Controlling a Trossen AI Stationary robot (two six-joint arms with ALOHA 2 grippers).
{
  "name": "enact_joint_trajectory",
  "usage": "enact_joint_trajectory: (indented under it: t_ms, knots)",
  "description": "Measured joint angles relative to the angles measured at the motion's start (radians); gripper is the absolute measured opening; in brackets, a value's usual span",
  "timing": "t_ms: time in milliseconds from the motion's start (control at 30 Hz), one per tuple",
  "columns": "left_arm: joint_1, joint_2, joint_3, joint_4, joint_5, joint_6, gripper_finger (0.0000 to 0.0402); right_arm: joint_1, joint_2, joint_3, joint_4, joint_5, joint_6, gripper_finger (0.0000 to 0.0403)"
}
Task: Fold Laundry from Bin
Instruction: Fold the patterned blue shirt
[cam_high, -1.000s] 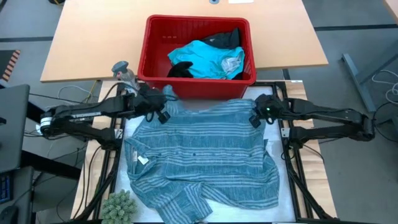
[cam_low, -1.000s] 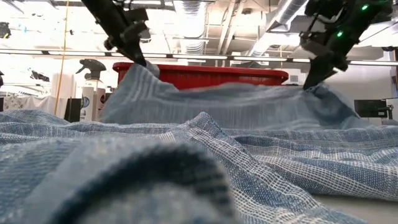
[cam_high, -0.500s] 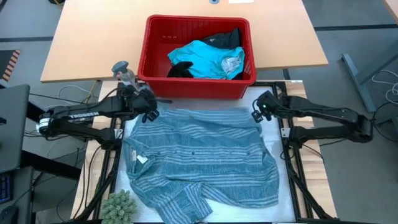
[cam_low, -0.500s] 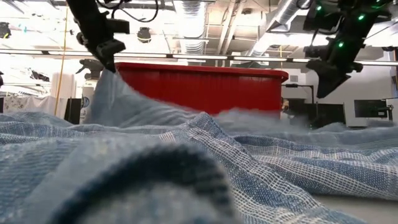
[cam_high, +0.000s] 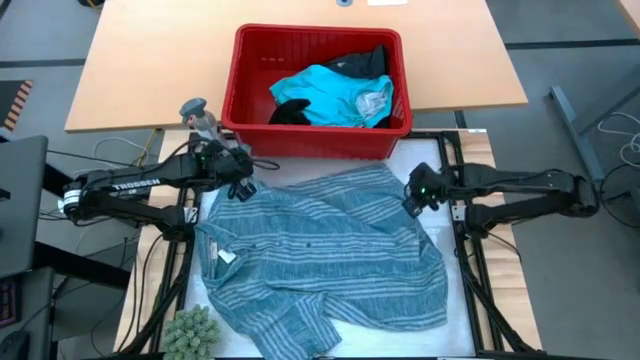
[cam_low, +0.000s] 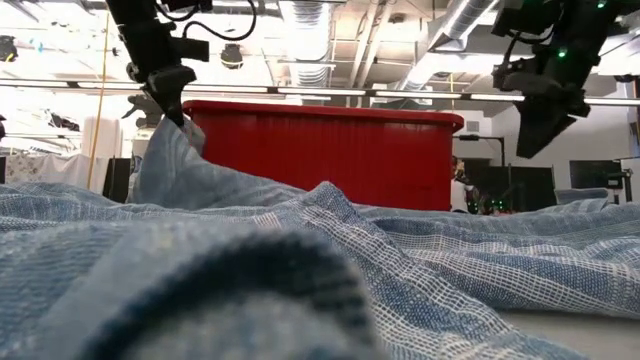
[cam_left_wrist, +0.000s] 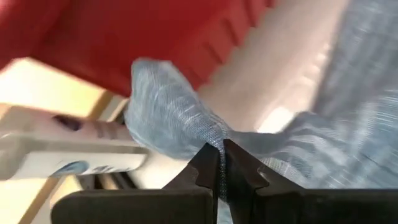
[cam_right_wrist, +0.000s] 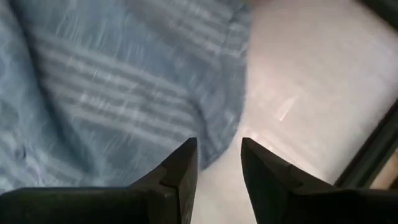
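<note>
Left pincer (cam_high: 238, 187) is raised near the bin's (cam_high: 315, 140) left front corner, fingers pinched on a corner of the blue-grey striped shirt (cam_high: 320, 250), lifting it off the tabletop (cam_high: 455, 310). Right pincer (cam_high: 412, 200) hovers over the shirt's far right edge, fingers parted, gripping nothing. Shirt lies spread in front of the bin. Bare white surface shows right of the shirt; turquoise garment (cam_high: 325, 95) lies in the bin.

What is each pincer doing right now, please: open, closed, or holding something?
Left pincer: shut on a corner of the striped shirt, lifted beside the red bin.
Right pincer: open, holding nothing, above the shirt's edge.
</note>
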Motion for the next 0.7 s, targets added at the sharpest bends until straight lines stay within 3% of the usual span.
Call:
enact_joint_trajectory:
  t_ms: [133,267,367,433,567,700]
  knots:
    - [-0.029,0.000,0.000,0.004,0.106,0.092,0.0056,0.130,0.049,0.000,0.045,0.009,0.085,0.0150]
    - [-0.050,0.000,0.000,-0.021,0.123,0.130,0.0112,0.235,0.120,0.000,0.094,0.088,0.144,0.0149]
    - [-0.051,0.000,0.000,-0.036,0.121,0.071,0.0151,0.282,0.191,0.000,0.092,0.130,0.202,0.0149]
    - [-0.054,0.000,0.000,-0.032,0.183,-0.027,0.0170,0.310,0.242,0.000,0.093,0.136,0.236,0.0148]
    - [-0.139,-0.004,0.000,0.077,0.480,-0.147,0.0175,0.382,0.341,0.000,0.073,0.133,0.319,0.0148]
    - [-0.331,0.018,-0.040,0.203,0.440,-0.254,0.0154,0.463,0.411,0.000,0.010,0.133,0.470,0.0148]
